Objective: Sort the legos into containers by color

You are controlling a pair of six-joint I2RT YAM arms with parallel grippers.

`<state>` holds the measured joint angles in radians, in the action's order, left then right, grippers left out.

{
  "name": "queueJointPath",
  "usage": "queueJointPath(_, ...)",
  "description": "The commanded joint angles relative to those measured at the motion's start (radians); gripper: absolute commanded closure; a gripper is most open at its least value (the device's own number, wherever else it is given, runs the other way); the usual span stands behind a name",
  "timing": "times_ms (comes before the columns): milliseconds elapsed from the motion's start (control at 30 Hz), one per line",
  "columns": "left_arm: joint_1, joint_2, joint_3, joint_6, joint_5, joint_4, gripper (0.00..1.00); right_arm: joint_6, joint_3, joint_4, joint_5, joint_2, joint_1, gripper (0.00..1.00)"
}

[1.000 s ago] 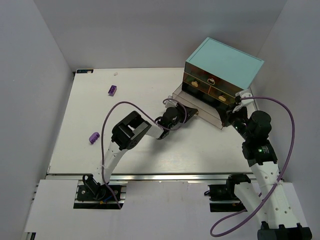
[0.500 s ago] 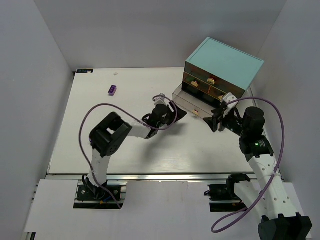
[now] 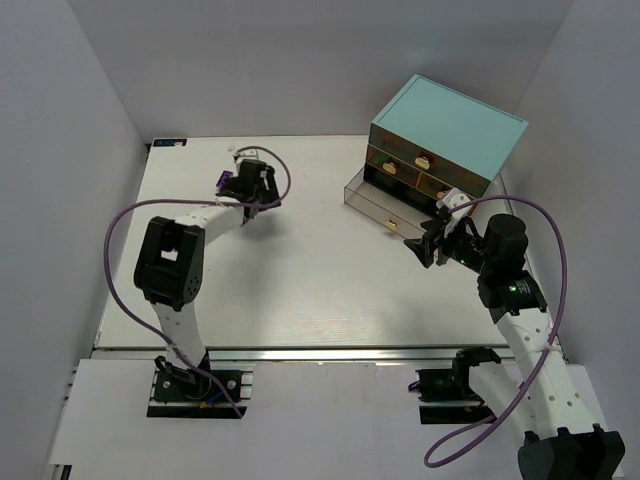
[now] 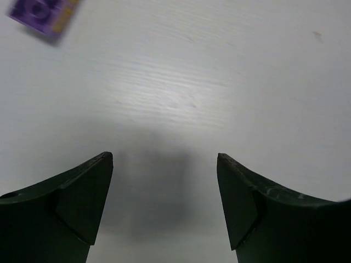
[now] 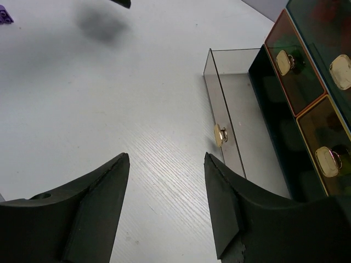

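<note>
A purple lego [image 3: 226, 181] lies at the back left of the table; it shows blurred in the top left corner of the left wrist view [image 4: 44, 12] and at the far left edge of the right wrist view [image 5: 4, 15]. My left gripper [image 3: 245, 183] hovers just right of it, open and empty [image 4: 164, 159]. The containers are smoky-brown drawers in a cabinet with a light-blue top [image 3: 447, 125]. One drawer [image 3: 385, 205] stands pulled out onto the table, its tan knob [image 5: 219, 133] facing my right gripper [image 3: 430, 245], which is open and empty [image 5: 167, 156] just short of it.
The other drawers [image 5: 296, 71] sit closed, tan knobs [image 5: 283, 62] showing. A small white bit [image 3: 231, 148] lies near the table's back edge. White walls close in the table on the left, back and right.
My left arm has swung from the pulled-out drawer across to the purple lego at back left, its jaws opening. My right gripper has opened and drawn back a little from the drawer front.
</note>
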<state>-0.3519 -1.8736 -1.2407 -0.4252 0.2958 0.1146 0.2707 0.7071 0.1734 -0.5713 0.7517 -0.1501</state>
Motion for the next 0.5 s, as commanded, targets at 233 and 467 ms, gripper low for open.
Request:
queueJointPath(233,0.183,-0.286,-0.417,0.389,-0.018,0.27,0.07,0.015,0.0,-0.043,0.039,-0.015,-0.008,0.36)
queueJointPath(467,0.235,-0.409,-0.584,0.56,0.045,0.327,0.07,0.013,0.0,-0.051,0.062,-0.018,-0.017,0.35)
